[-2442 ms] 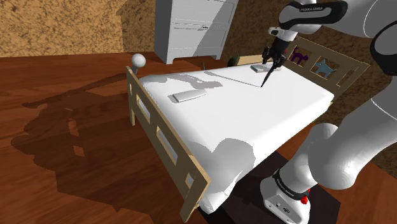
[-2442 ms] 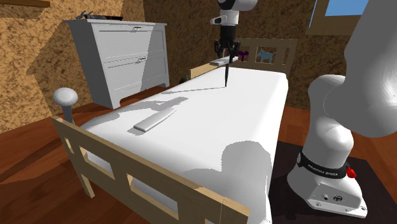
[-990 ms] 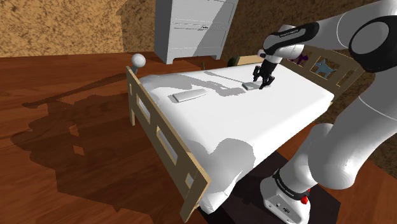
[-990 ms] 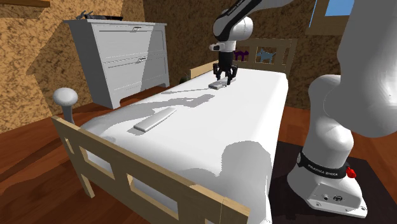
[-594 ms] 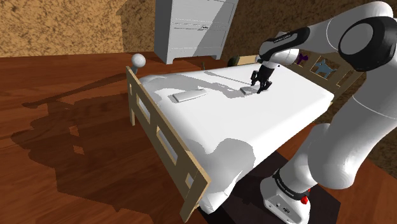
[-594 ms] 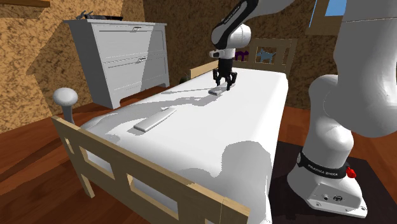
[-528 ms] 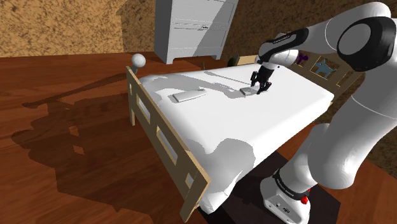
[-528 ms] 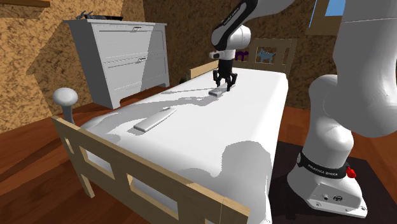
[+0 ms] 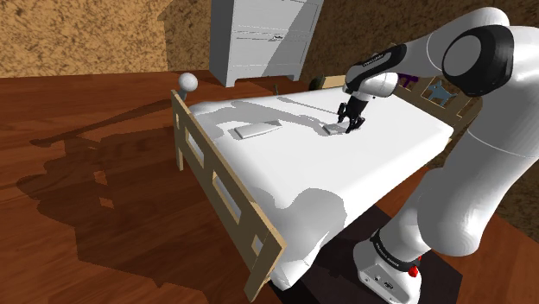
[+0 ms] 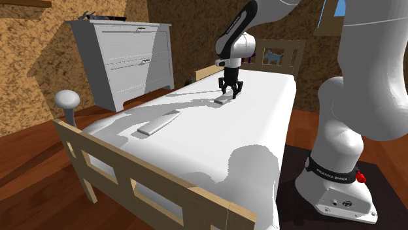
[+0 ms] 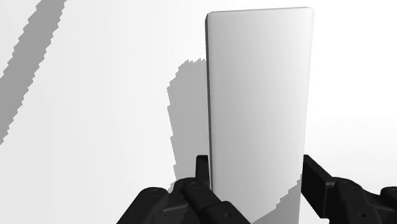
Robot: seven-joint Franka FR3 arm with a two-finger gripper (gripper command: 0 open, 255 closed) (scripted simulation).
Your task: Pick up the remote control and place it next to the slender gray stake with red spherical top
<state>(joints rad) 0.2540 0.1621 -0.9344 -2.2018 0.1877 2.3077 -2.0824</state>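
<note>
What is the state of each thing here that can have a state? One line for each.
pincer: shut on the remote control.
remote control: white, clasped by its long sides, low over the bed.
long flat slab: lying free on the bed.
stake: upright on the bed by the pincer, its round top red.
dresser: drawers shut.

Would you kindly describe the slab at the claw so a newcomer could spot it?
On the white bed, look toward the headboard end, under the black claw. The short white slab there sits in its grip; the other slab is longer, nearer the footboard.
</note>
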